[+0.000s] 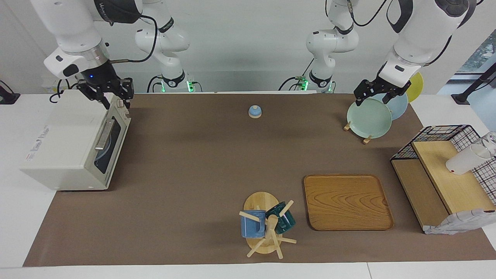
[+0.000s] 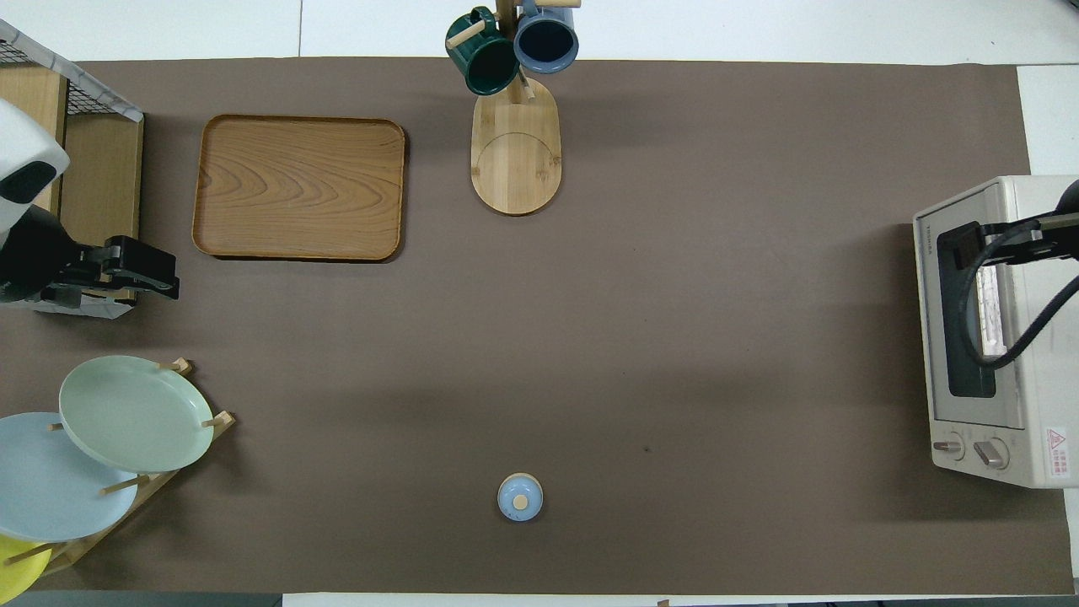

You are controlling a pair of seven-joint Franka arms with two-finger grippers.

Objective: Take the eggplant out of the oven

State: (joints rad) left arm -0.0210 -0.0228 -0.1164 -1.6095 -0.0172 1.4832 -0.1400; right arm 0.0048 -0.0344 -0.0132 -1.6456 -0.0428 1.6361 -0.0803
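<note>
Off-white oven (image 1: 73, 141) standing at the right arm's end of the table, door shut, bar handle (image 1: 104, 134) across the glass window. Eggplant not visible; interior behind the glass too dark to make out. Small blue domed lid (image 1: 255, 111) on the brown mat, mid-table and close to the robots. Wooden tray (image 1: 347, 202) farther out, toward the left arm's end. Mug stand (image 1: 263, 223) beside the tray, carrying a blue mug (image 1: 252, 224) and a dark green mug (image 1: 281, 217). Plate rack near the left arm's base, holding a pale green plate (image 1: 369, 117), a light blue plate (image 1: 398, 105) and a yellow plate (image 1: 417, 82). Wire-and-wood shelf (image 1: 445, 182) at the left arm's end, white cup (image 1: 467, 159) lying on it. Nothing on the mat in front of the oven door. Right gripper (image 1: 114, 99) up over the oven's top edge on the door side, toward the end away from the knobs, pointing down, fingers spread apart, holding nothing, cable looping over the oven top. Left gripper (image 1: 374, 96) hanging high by the shelf's end, between the shelf and the plate rack, fingers apart, empty; left arm waiting.
</note>
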